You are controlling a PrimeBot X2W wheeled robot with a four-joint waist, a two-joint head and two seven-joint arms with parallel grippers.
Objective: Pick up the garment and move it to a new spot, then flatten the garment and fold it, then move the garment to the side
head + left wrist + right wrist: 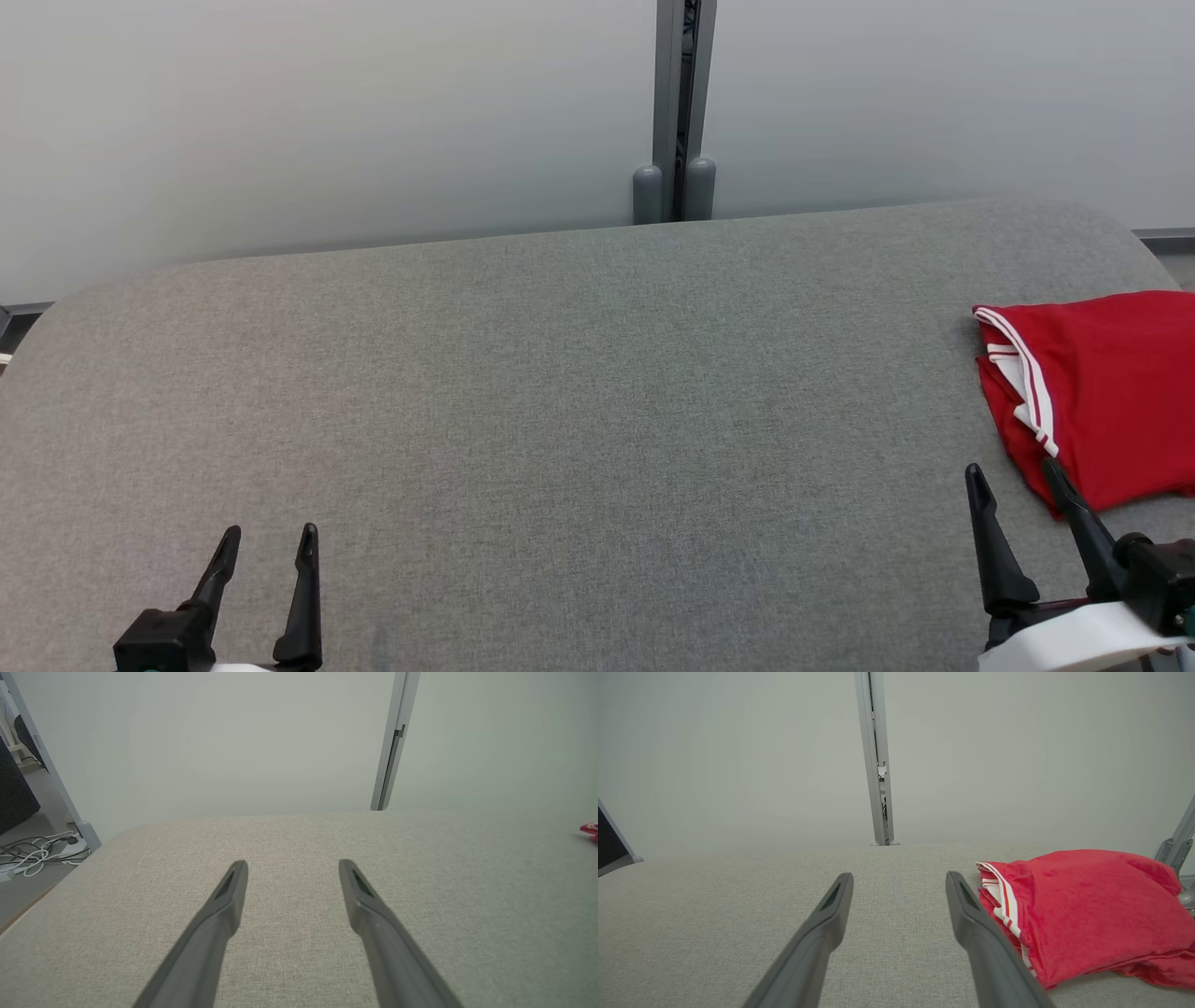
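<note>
The garment (1106, 392) is red with white trim along one edge and lies folded at the right side of the grey table (560, 392). It also appears as a red bundle (1087, 910) in the right wrist view and as a red sliver (589, 829) at the far right of the left wrist view. My right gripper (1016, 478) is open just in front of the garment's near corner, with nothing between its fingers (833, 900). At the lower left my left gripper (269, 538) stands open over bare table, far from the garment.
A pale partition wall with a grey vertical post (681, 112) runs behind the table. Cables (37, 851) lie on the floor past the table's left edge. A metal bracket (1178, 844) stands beyond the garment at the right.
</note>
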